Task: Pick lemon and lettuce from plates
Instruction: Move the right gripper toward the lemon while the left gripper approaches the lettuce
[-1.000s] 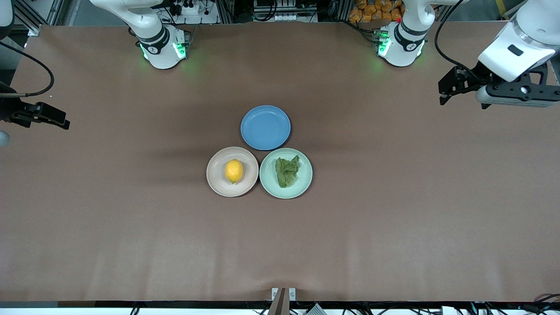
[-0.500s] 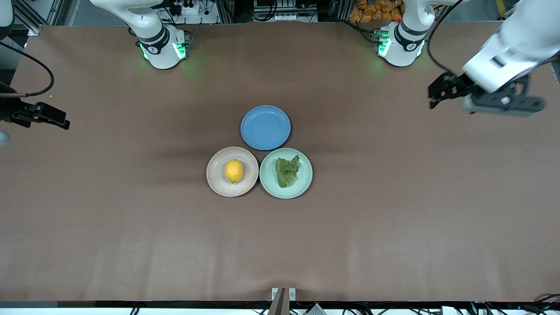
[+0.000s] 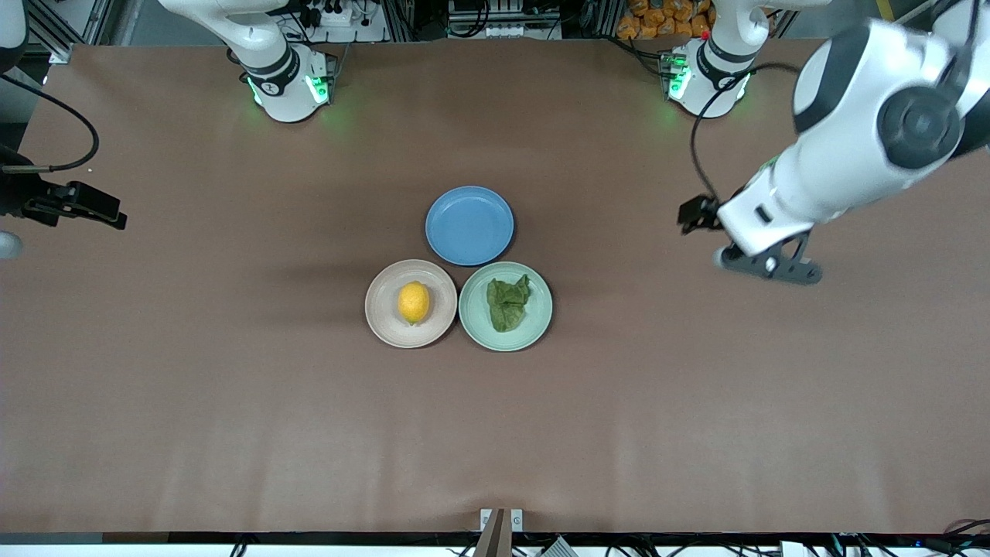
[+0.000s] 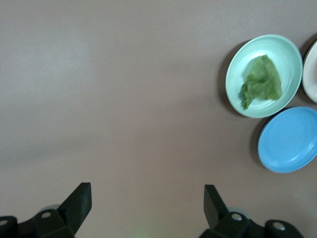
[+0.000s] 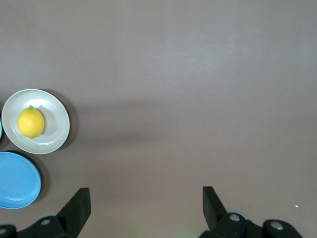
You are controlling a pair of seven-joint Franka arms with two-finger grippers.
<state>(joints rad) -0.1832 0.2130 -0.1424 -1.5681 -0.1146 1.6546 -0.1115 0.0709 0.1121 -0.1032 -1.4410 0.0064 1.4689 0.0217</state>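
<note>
The lemon [image 3: 414, 302] lies on the beige-pink plate [image 3: 383, 313]. The lettuce [image 3: 507, 302] lies on the mint green plate [image 3: 473, 316] beside it, toward the left arm's end. My left gripper [image 3: 691, 215] is open and empty, over bare table toward the left arm's end, apart from the plates. In the left wrist view the left gripper [image 4: 147, 191] is open, with the lettuce [image 4: 261, 82] on the mint plate [image 4: 290, 52] well off from it. My right gripper [image 3: 108, 213] waits open and empty at the right arm's end. The right wrist view shows it [image 5: 146, 193] open, and the lemon [image 5: 31, 122] on its plate [image 5: 55, 124].
An empty blue plate [image 3: 469, 225] sits just farther from the front camera than the two plates, touching or nearly touching both. It also shows in the left wrist view [image 4: 290, 141] and the right wrist view [image 5: 17, 181]. Brown table surface surrounds the plates.
My left arm has swung from the table's end toward the plates and the front camera, its gripper still open. The right gripper has barely moved. Lemon and lettuce have not moved.
</note>
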